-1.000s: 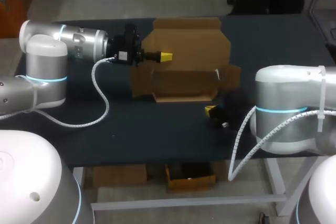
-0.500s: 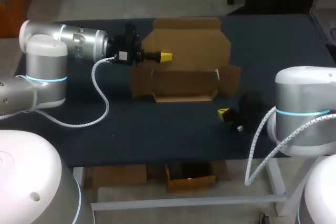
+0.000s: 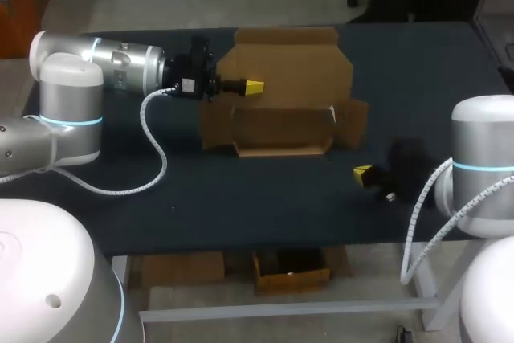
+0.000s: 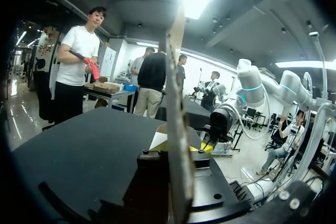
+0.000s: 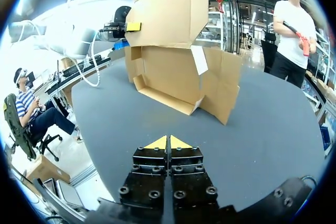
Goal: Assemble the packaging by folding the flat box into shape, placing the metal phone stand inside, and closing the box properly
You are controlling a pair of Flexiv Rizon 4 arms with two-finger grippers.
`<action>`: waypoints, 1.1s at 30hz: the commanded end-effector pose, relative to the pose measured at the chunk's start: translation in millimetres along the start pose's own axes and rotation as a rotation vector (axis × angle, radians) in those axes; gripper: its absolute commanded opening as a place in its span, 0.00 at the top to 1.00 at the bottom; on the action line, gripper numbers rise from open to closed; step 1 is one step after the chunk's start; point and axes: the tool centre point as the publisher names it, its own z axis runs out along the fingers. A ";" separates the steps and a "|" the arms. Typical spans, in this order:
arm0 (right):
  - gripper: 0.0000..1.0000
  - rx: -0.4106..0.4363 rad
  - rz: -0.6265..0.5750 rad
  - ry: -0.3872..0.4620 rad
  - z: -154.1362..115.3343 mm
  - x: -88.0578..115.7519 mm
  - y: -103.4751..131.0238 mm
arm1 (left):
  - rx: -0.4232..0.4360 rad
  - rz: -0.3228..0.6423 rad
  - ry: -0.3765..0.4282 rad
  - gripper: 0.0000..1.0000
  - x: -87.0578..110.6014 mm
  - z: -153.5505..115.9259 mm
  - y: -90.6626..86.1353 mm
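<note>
**At the left gripper [image 3: 253, 86]: lid flap [image 3: 297, 58] clamped; right gripper [image 3: 363, 173] closed on nothing**

Between the left gripper's fingers sits one side edge of the lid flap. The left wrist view shows this cardboard panel edge-on, rising upright out of the gap between the fingers. From the head view only one yellow tip shows, lying against the flap's face.

Just below the left gripper, the cardboard box [image 3: 281, 132] sits on the dark table [image 3: 241, 198] as an open tray. Its lid flap stands up from the wall farthest from the right gripper. A side flap [image 3: 353, 122] splays outward at the tray end nearer the right gripper, and another splays at the opposite end.

The right gripper hangs low over the table. Its two yellow tips are pressed together with nothing between them. The box lies ahead of this gripper and apart from it, with its open side facing the fingers.
</note>
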 end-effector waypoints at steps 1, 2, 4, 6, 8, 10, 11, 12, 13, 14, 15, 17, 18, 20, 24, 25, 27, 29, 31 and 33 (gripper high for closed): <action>1.00 0.016 -0.009 0.051 -10.9 -8.9 0.9 | -0.002 0.000 0.003 1.00 -1.8 0.6 5.0; 1.00 0.017 -0.012 0.052 -12.1 -10.5 0.7 | -0.002 0.000 0.003 1.00 -1.8 0.6 5.0; 1.00 0.019 -0.017 0.059 -14.3 -13.8 0.1 | -0.002 0.000 0.003 1.00 -1.8 0.6 5.0; 1.00 0.020 -0.022 0.068 -15.9 -15.7 -0.4 | -0.002 0.000 0.003 1.00 -1.8 0.6 5.0; 1.00 0.022 -0.026 0.072 -16.9 -18.2 -0.8 | -0.002 0.000 0.003 1.00 -1.8 0.6 5.0; 1.00 0.031 -0.034 0.077 -17.1 -20.0 -0.6 | -0.002 0.000 0.003 1.00 -1.8 0.6 5.0; 1.00 0.037 -0.042 0.082 -17.0 -20.7 -0.3 | -0.002 0.000 0.003 1.00 -1.8 0.6 5.0; 1.00 0.040 -0.046 0.082 -16.8 -21.4 0.1 | -0.002 0.000 0.003 1.00 -1.8 0.6 5.0; 1.00 0.043 -0.048 0.081 -16.5 -22.2 0.6 | -0.002 0.000 0.003 1.00 -1.8 0.6 5.0; 1.00 0.044 -0.049 0.081 -16.4 -23.3 1.1 | -0.002 0.000 0.003 1.00 -1.8 0.6 5.0; 1.00 0.046 -0.052 0.082 -16.2 -24.8 1.5 | -0.002 0.000 0.003 1.00 -1.8 0.6 5.0; 0.89 0.051 -0.058 0.081 -15.9 -28.2 1.9 | -0.002 0.000 0.003 1.00 -1.8 0.6 5.0; 0.87 0.054 -0.062 0.079 -15.8 -30.3 1.9 | -0.002 0.000 0.003 1.00 -1.8 0.6 5.0; 0.81 0.055 -0.064 0.076 -16.3 -34.3 2.4 | -0.002 0.000 0.003 1.00 -1.8 0.6 5.0; 0.75 0.054 -0.077 0.070 -16.5 -44.7 4.1 | -0.002 0.000 0.003 1.00 -1.8 0.6 5.0; 0.72 0.057 -0.085 0.066 -15.9 -46.6 4.7 | -0.002 0.000 0.003 1.00 -1.8 0.6 5.0; 0.65 0.058 -0.088 0.067 -14.0 -51.3 5.7 | -0.002 0.000 0.003 1.00 -1.8 0.6 5.0; 0.64 0.063 -0.101 0.065 -11.0 -56.1 6.6 | -0.002 0.000 0.003 1.00 -1.8 0.6 5.0; 0.64 0.062 -0.107 0.056 -7.7 -60.0 7.4 | -0.002 0.000 0.003 1.00 -1.8 0.6 5.0; 0.60 0.056 -0.120 0.059 -5.2 -64.5 8.2 | -0.002 0.000 0.003 1.00 -1.8 0.6 5.0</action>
